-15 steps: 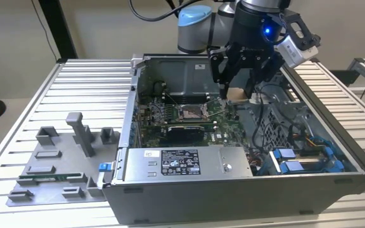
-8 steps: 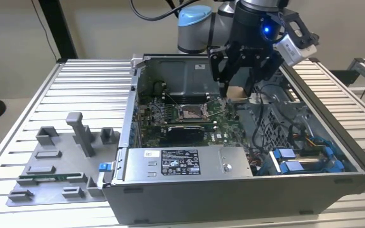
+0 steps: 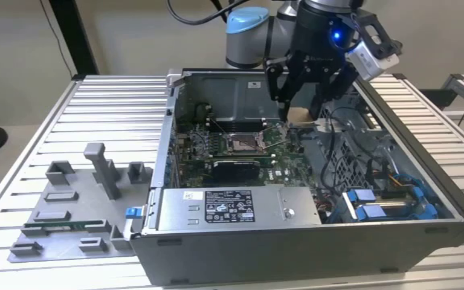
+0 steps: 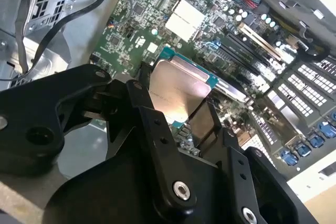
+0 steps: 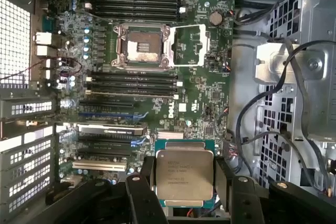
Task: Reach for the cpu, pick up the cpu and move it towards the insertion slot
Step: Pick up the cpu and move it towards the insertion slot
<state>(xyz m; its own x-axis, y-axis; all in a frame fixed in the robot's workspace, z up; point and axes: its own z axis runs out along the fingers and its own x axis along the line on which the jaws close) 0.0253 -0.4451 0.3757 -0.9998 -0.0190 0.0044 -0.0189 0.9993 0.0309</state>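
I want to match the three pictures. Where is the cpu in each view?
Exterior view: the cpu is held in the gripper, above the open case, toward the exterior view's right of the slot.
First wrist view: the cpu is between the black fingers, apart from the slot.
Second wrist view: the cpu is above the green board, held by the fingers.
Shared landmark: the green board.

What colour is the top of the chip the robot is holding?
Silvery metal, with a thin teal-green rim. The cpu shows best in the first wrist view, held in the tool.
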